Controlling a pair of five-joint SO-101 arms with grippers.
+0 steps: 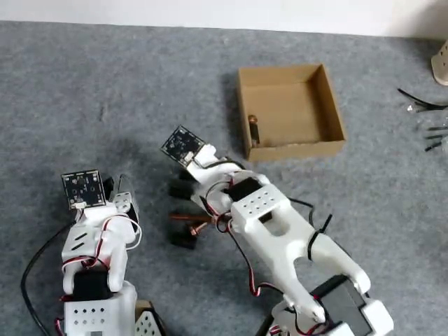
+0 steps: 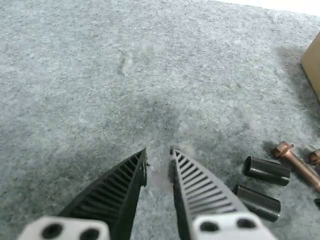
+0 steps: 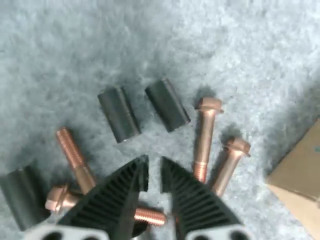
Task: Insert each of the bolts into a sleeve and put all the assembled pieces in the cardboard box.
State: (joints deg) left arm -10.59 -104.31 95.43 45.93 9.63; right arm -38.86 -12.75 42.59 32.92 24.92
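Copper bolts and black sleeves lie loose on the grey carpet. My right gripper [image 3: 154,169] hangs just above them, fingers a narrow gap apart and holding nothing. Two sleeves [image 3: 119,114] [image 3: 167,105] lie just beyond its tips, and a third sleeve [image 3: 20,197] lies off to one side. Two bolts [image 3: 205,135] [image 3: 230,162] lie side by side near the cardboard box [image 1: 290,112], two more bolts lie on the far side. My left gripper [image 2: 158,156] is low over bare carpet, slightly open and empty, away from the pile. One assembled piece [image 1: 253,129] lies inside the box.
The right arm [image 1: 266,210] covers part of the pile in the high view. Black cables and small parts [image 1: 427,126] lie at the far right. Bare carpet stretches left of the box and beyond the left arm [image 1: 94,238].
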